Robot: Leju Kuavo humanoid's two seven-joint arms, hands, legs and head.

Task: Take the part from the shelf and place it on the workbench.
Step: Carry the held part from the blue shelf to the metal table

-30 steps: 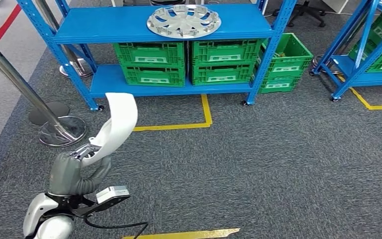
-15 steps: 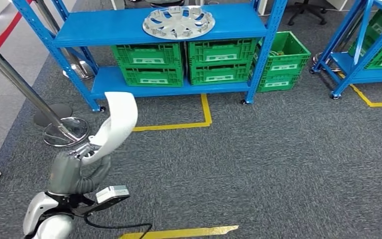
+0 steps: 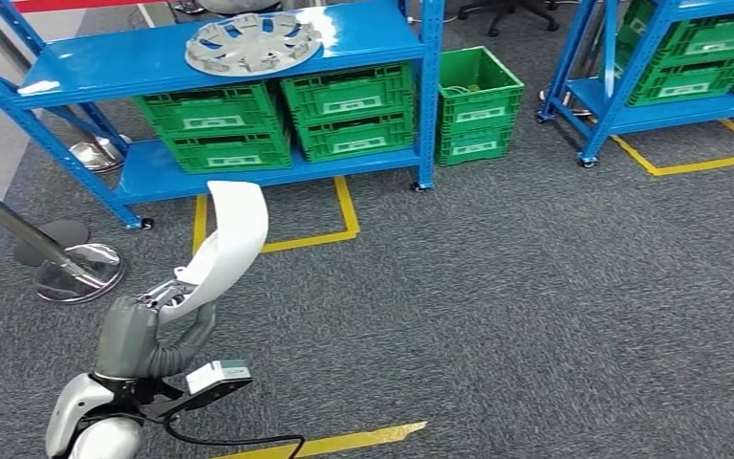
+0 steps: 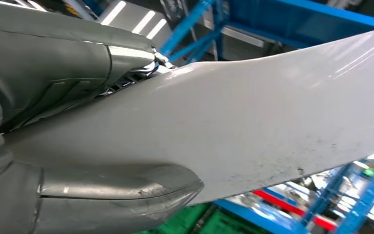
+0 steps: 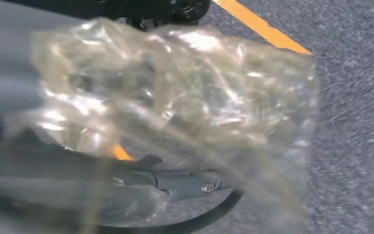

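— Where's the part?
— The white curved part (image 3: pixel 229 239) is gripped at its lower end by the left hand (image 3: pixel 143 335), fingers wrapped round it, clear of the shelf (image 3: pixel 363 29).
— How will it handle?
— Probably light, stiff and smooth, so slippery; hold near the narrow end.
— And the right hand?
— Blurred behind a plastic bag (image 5: pixel 175 117); I can't tell.

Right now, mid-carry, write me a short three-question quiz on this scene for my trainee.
1. True or false: the left hand holds the white curved part.
2. What lies on the blue shelf's top level? A) silver wheel cover B) cardboard box C) toolbox
3. Fill in: the crate standing on the floor beside the shelf is ____.

Key: 1 true; 2 A; 3 green.
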